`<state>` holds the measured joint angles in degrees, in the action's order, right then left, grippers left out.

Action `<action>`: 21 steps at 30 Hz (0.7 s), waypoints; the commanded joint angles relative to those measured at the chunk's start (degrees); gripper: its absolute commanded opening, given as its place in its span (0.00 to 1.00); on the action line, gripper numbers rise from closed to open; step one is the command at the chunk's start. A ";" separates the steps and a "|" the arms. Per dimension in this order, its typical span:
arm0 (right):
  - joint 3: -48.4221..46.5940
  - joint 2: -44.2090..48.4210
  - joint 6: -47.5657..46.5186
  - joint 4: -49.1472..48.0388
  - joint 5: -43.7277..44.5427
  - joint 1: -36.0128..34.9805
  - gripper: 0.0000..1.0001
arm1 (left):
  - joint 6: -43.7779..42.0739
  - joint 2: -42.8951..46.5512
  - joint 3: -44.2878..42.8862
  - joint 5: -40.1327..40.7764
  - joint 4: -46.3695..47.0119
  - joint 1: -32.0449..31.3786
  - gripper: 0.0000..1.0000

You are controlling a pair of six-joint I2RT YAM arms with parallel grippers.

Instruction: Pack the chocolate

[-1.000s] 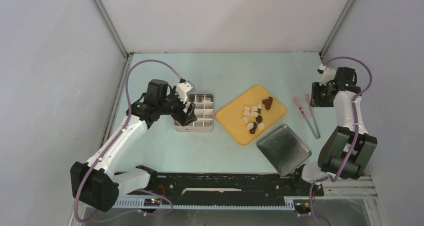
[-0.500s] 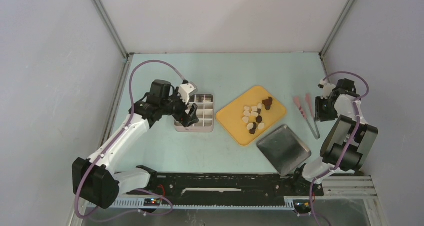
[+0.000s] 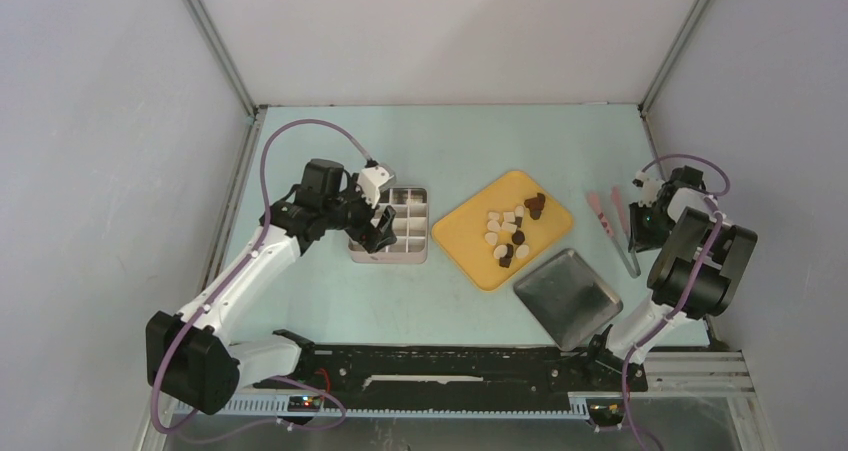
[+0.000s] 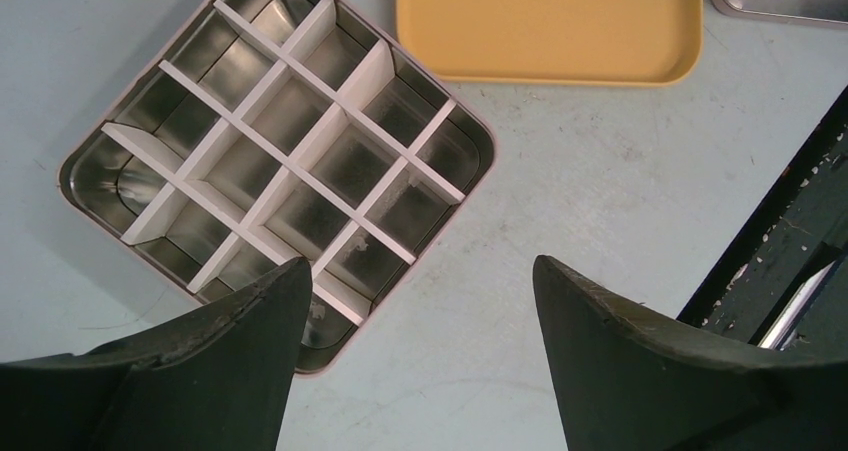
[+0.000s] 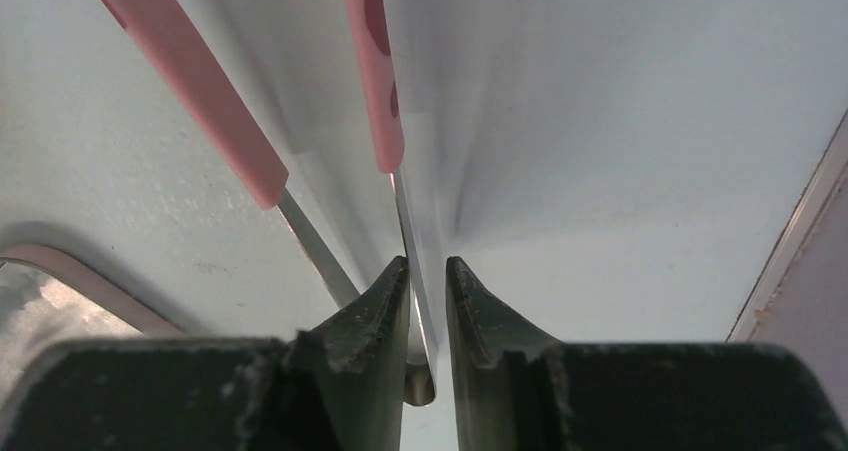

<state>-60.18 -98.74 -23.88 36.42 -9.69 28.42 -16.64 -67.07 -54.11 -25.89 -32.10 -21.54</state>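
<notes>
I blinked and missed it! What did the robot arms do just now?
The right gripper slid back toward the robot's base along the pink tongs and narrowed around one metal arm; a firm grip can't be confirmed. The left gripper stayed open over the divided tin. The chocolates stayed on the yellow tray.

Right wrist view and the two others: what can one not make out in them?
Right wrist: the top edge crops the tongs; whether the right gripper pinches their metal arm is unclear.
Left wrist: the top edge cuts off nearly all the chocolate.
Top: the left gripper hides part of the box.
</notes>
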 commanded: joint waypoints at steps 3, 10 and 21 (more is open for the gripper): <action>0.73 -0.56 -1.73 -1.45 -1.11 0.06 0.16 | -1.53 -1.08 -0.88 -1.66 1.04 -1.90 0.84; 1.86 0.39 -2.47 -1.57 -0.82 -0.26 0.00 | -8.67 -4.50 -4.51 1.58 -1.61 -9.34 0.81; 1.82 20.33 -8.26 8.47 -3.25 -11.27 0.00 | -22.61 -8.59 -22.01 0.99 -13.00 -22.18 0.76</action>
<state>-57.47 -87.46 -28.25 39.88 -10.46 23.16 -33.63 -74.94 -65.67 -23.62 -41.15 -40.71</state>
